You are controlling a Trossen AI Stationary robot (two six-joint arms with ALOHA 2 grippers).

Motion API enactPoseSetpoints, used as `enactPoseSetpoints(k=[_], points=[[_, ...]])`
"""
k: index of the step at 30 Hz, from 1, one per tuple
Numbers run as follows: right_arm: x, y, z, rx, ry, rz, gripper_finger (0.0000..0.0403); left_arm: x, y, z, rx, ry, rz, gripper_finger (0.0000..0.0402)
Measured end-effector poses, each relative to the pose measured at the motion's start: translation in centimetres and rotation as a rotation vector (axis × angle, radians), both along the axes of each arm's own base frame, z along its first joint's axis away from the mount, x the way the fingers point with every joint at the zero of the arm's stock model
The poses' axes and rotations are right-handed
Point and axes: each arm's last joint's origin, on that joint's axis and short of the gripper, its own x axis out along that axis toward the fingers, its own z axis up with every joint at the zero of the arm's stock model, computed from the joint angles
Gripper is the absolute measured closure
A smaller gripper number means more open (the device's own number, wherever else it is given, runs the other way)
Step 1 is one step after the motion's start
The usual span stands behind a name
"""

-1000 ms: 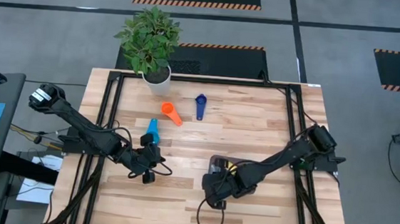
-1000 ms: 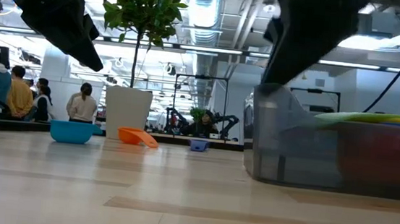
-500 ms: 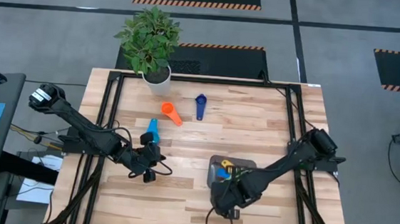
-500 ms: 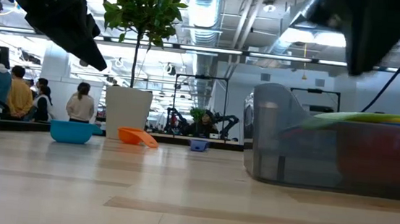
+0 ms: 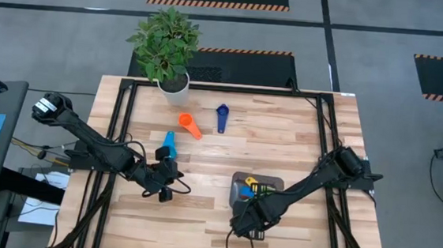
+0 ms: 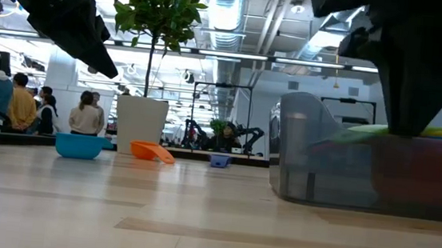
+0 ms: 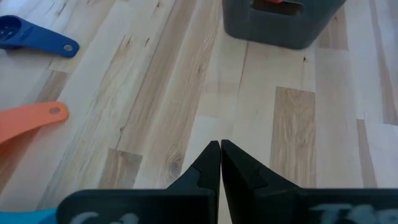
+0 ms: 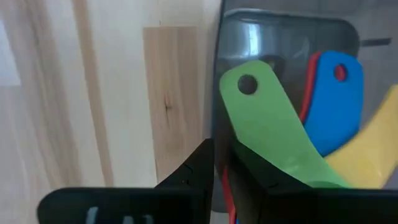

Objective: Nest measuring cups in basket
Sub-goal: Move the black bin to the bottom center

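Note:
The dark grey basket (image 5: pixel 274 180) sits near the table's middle-right and holds green (image 8: pixel 267 124), blue (image 8: pixel 336 106), yellow (image 8: pixel 376 143) and red (image 8: pixel 309 87) measuring cups. My right gripper (image 8: pixel 219 146) is at the basket's near wall, fingers almost together. Three cups lie on the wood: light blue (image 5: pixel 168 142), orange (image 5: pixel 190 125) and dark blue (image 5: pixel 221 118). My left gripper (image 5: pixel 165 188) hangs shut above the table, just nearer than the light blue cup and touching nothing. My right gripper comes down from above onto the basket's near wall (image 8: pixel 217 93). One finger (image 8: pixel 198 162) stands outside over the wood and the other (image 8: pixel 249 168) inside over the green cup's handle, the thin wall between them. The basket rests flat on the table.
A white plant pot (image 5: pixel 173 88) with a leafy plant stands at the far edge, left of centre. Bare wood lies between the loose cups and the basket. People show in the room beyond the table in the low view.
My right gripper has drawn back from over the basket toward the table's near edge, uncovering the cups inside. It has then come down to the basket's near rim. The basket has stayed where it was.

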Motion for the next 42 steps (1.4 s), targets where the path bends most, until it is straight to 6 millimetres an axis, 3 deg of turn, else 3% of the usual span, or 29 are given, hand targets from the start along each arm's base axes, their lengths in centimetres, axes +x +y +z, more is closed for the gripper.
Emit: enactPoseSetpoints(k=[18, 42], points=[[0.6, -1.5, -0.1, -0.061, 0.002, -0.036, 0.0333, 0.0, 0.0, 0.0, -0.003, -0.001, 0.003, 0.0401], [-2.2, 1.1, -0.1, -0.016, 0.133, -0.089, 0.0333, 0.0, 0.0, 0.0, -0.007, -0.002, 0.008, 0.0401]])
